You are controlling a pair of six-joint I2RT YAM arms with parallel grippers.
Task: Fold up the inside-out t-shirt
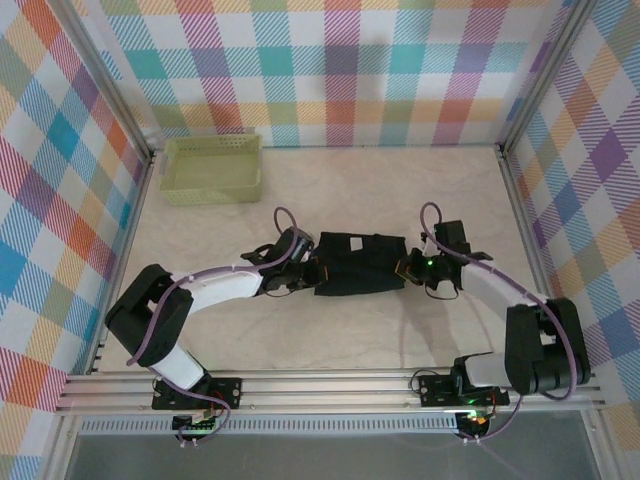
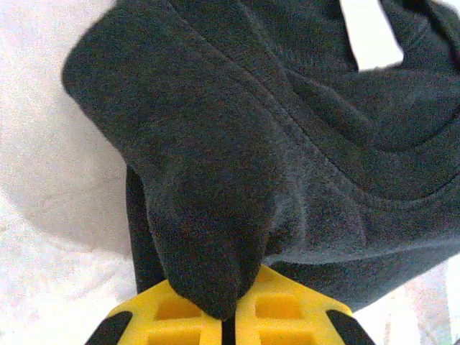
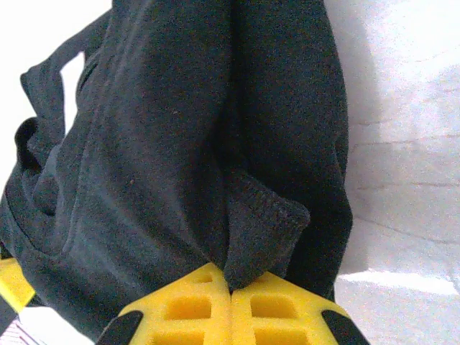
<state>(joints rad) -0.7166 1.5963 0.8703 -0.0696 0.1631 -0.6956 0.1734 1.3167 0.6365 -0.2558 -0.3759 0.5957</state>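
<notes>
At the centre of the pale surface [image 1: 330, 340], as seen from the top external camera, the inside-out t-shirt [image 1: 360, 265] lies as a dark, roughly rectangular bundle stretched left to right between the two arms. The left arm [image 1: 215, 290] reaches in from the left, and the left jaws meet the left edge of the cloth. The right arm [image 1: 500, 295] reaches in from the right, and the right jaws meet the right edge. Left wrist view: the yellow fingers [image 2: 172, 309] of the left jaws stand together, clamped on a fold of the black cloth [image 2: 273, 144]. The cloth spreads upward from the pinch in thick creased layers with a stitched seam running across it, and bare surface [image 2: 43, 215] shows at the left. Right wrist view: the yellow fingers [image 3: 194, 309] of the right jaws are likewise pressed together on a bunched tab of the shirt [image 3: 180, 144], with bare surface [image 3: 402, 144] at the right. A pale green lattice basket [image 1: 212, 168] stands at the far left corner of the surface, well apart from the shirt and close to the plaid walls [image 1: 340, 60].
</notes>
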